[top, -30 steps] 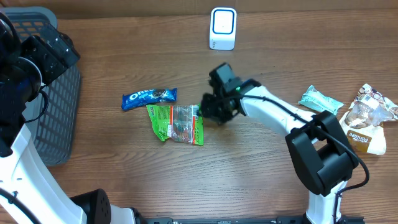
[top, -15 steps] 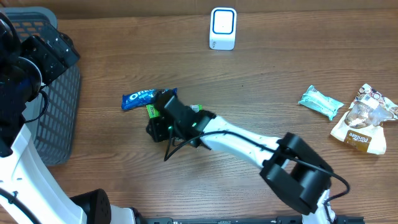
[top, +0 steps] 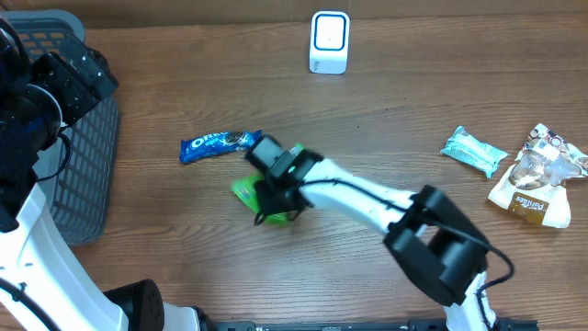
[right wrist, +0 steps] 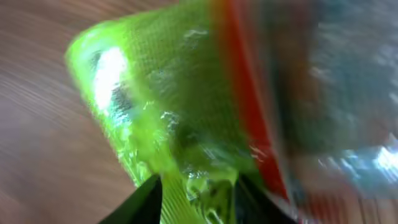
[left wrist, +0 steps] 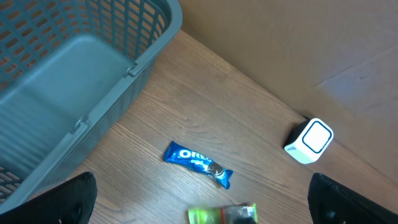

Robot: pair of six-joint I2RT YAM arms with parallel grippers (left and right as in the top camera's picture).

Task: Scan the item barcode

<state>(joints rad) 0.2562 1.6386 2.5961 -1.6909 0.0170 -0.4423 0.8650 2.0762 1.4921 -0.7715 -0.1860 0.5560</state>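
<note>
Right fingers (right wrist: 144, 204): dark tips close on either side of a fold of green film, clamped on the green snack packet (right wrist: 174, 112).
Green snack packet, place: on the wooden worktop (top: 165, 239) near the middle, just below the Oreo pack (top: 219, 144); from overhead only its left green end (top: 243, 190) shows from under the right arm.
Green snack packet, look: shiny green wrapper with a red stripe and a clear, blurred part to the right in the right wrist view.
Left fingers (left wrist: 68, 202): spread wide apart, holding nothing, up over the grey basket (left wrist: 74, 68).
White scanner (top: 329, 41): standing at the far edge of the worktop, well apart from the packet.
Far right: a teal wrapped bar (top: 473, 150) and, beside it, a brown-and-white bag (top: 537, 175).
Barcode: cannot tell where it is.
</note>
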